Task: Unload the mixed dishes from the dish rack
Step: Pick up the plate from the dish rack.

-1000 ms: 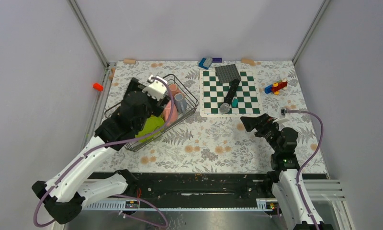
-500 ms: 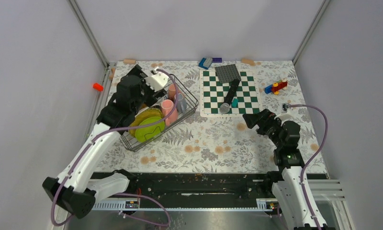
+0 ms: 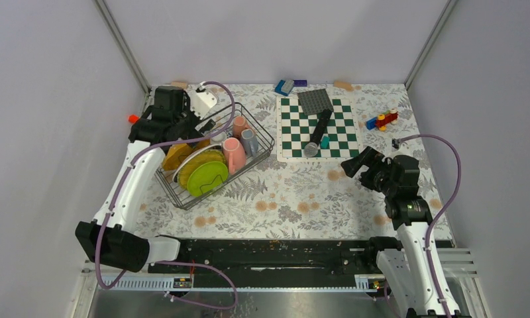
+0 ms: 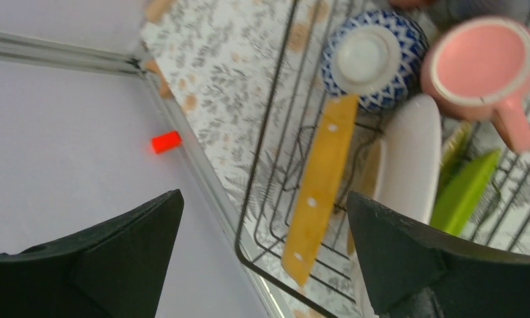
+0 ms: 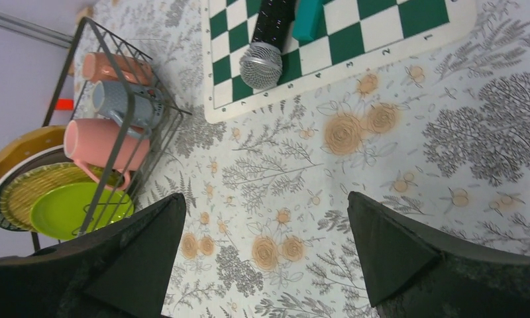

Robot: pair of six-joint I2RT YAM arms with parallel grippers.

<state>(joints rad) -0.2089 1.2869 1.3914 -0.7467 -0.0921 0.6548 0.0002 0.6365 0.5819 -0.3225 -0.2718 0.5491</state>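
— Where is the left claw [image 4: 262, 199]?
— It has drawn back from over the dish rack [image 3: 266, 142] to the rack's far left corner, jaws spread wide, holding nothing.
— And the dishes?
— All in the rack, on the left of the bench [image 3: 289, 199]: plates [image 3: 208, 177] upright, pink mug [image 3: 234, 154], grey mug [image 3: 250, 140] and blue bowl [image 4: 371, 59], now uncovered.
— The right claw [image 5: 265, 199]?
— Open as well, empty, near the chessboard [image 3: 318, 126], shifted slightly rightward.
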